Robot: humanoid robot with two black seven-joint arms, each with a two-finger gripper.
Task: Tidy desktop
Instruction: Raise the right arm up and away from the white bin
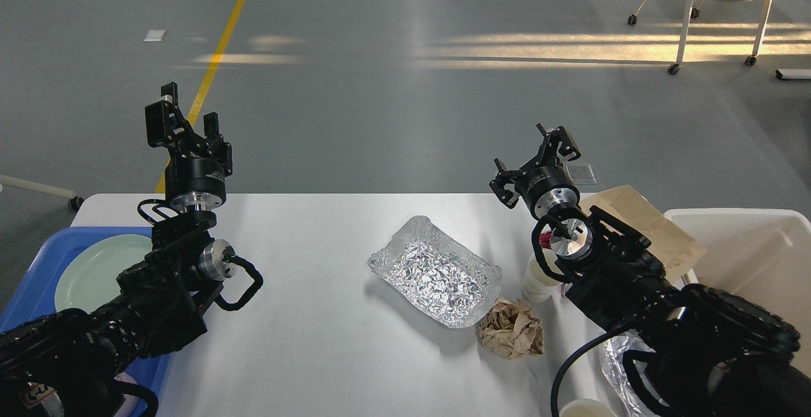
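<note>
Desktop (317,315): white, rounded corners, lying directly below me and filling the lower half of the view.

Left gripper (184,127): I am holding it raised above the far left corner of the desktop, fingers spread apart, grasping nothing.

Right gripper (533,160): I am holding it raised over the far right edge, fingers spread apart, with nothing between them.

Foil tray (434,270): crinkled, silver, sitting near the middle of the desktop, turned at an angle.

Crumpled brown paper ball (512,328): resting just beside the foil tray's near right corner.

White paper cups (536,281): standing upright just right of the tray, partly hidden behind my right arm.

Brown paper bag (646,220): lying flat at the far right, beside the bin.

Off-white plastic bin (747,239): sitting at the right edge.

Blue tray (44,265): sitting at the left edge, carrying a pale green plate (95,271), partly covered by my left arm.
</note>
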